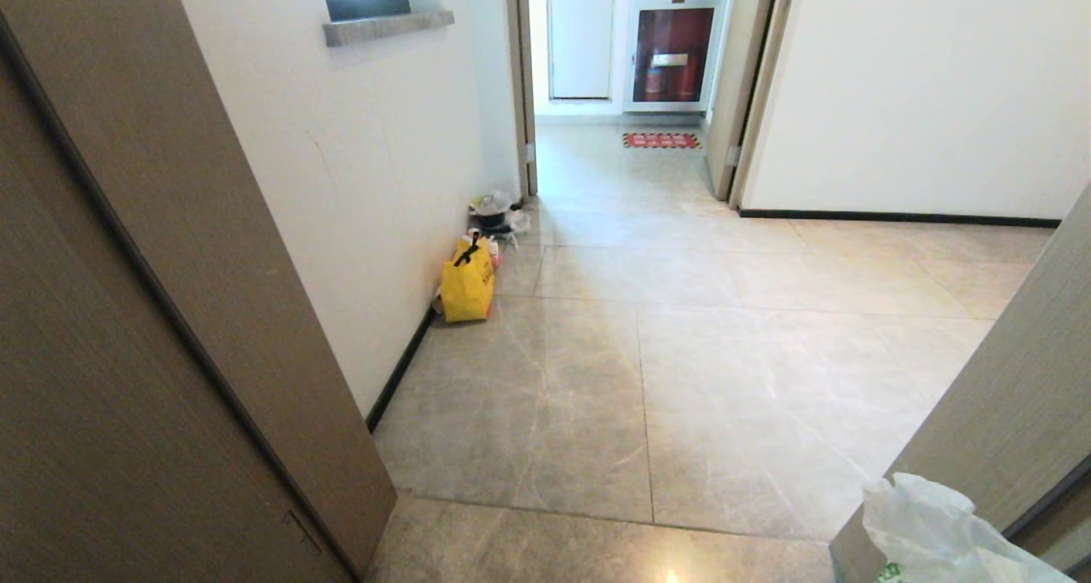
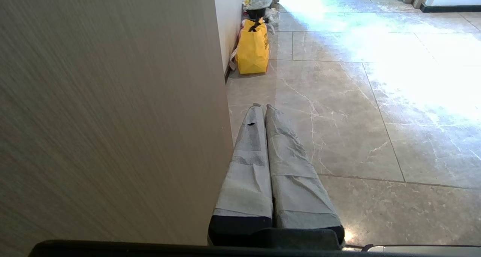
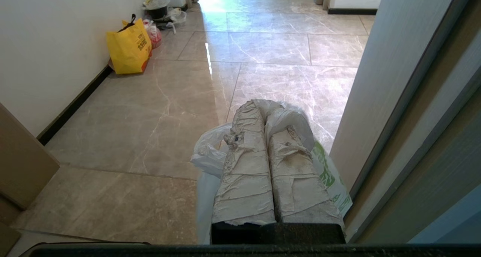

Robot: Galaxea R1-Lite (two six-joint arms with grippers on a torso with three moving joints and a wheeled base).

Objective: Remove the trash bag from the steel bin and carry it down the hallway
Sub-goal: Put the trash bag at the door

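Glossy marble-look hallway stretches ahead of us between wood door frames. Our right gripper is clamped on the trash bag, which hangs beneath it. Our left gripper is closed, empty, a yellow bag well beyond it.

White trash bag with green print, yellow bag with black handles, grey-beige marble-veined floor tiles, white walls, black skirting.
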